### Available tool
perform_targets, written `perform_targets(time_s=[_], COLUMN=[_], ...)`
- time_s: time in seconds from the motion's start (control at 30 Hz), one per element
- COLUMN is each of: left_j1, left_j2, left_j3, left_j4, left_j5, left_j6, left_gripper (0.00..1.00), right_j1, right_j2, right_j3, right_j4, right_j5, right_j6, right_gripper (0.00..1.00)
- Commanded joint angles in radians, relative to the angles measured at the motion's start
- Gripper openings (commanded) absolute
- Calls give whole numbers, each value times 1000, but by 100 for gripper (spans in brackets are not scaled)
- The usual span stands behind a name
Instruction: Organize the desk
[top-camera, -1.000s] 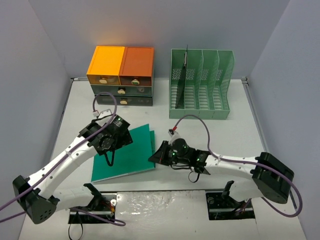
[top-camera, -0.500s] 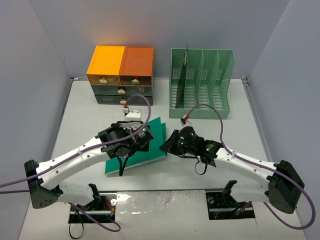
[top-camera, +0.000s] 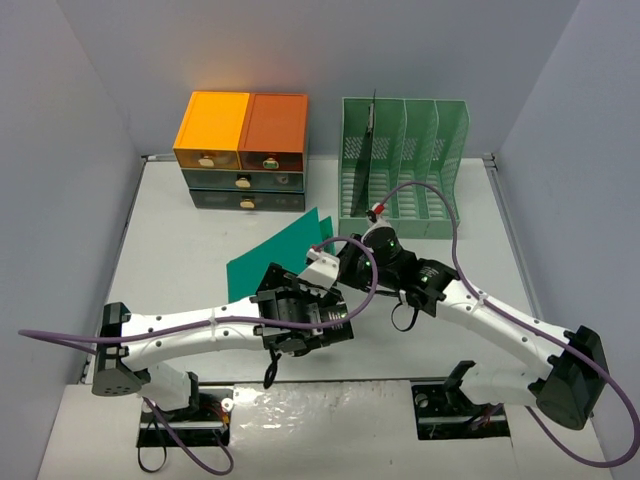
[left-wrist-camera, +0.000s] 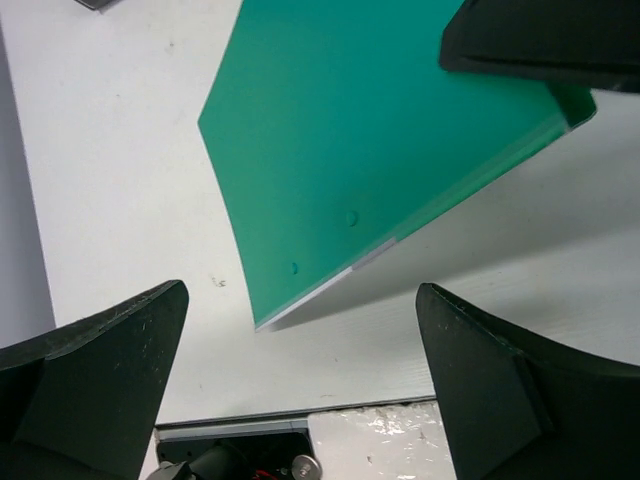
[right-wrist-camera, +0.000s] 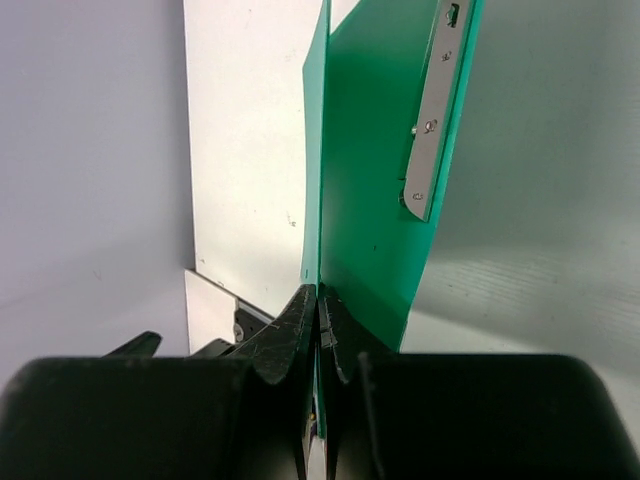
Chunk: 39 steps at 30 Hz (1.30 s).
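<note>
A green folder hangs tilted over the middle of the white desk, its right corner pinched in my right gripper. In the right wrist view the jaws are shut on the folder's edge, and a metal clip strip shows on its inner face. My left gripper is just in front of the folder, near the desk's front edge. It stands wide open with nothing between its fingers, and the folder's low corner floats above the desk beyond them.
An orange-topped drawer unit stands at the back left. A green slotted file rack stands at the back right, with a dark flat item in its left slot. Grey-lilac walls close in three sides.
The right gripper has lifted the folder off the desk and carried it back and to the right. The left arm has swung right, along the front, and stays open.
</note>
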Motion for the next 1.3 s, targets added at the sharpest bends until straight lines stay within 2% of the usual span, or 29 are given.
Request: perform_targets(time_s=[0.0,0.27,0.63,0.87,0.97,1.27], left_j1=[-53,-131,-138,-133,-125,-30], left_j2=[3,119,173,264,313,341], left_j3=[39,52,-12,-30,-25,-65], left_j4=[-108,-94,-32,-50,-96,-115], left_j5=[-144,-247,-316,-419,-451,-504], left_j6=[-47,-46,6,-35,-108,-179], left_gripper=[97,97,97,97,97,96], right_j1=[-17,-29,-33,-33,-33,-31], right_j2=[-8,-19,-27,-50,-59,-81], right_j3=[63,106,144,161,172,185], right_j4=[-15,-50,-84,-116,-136,-178], right_j5=[2,-23,-42,-57,-62,-66], right_j6=[-9,-14,-19,-8,-11,-11], right_gripper=[0,0,0,0,0,0])
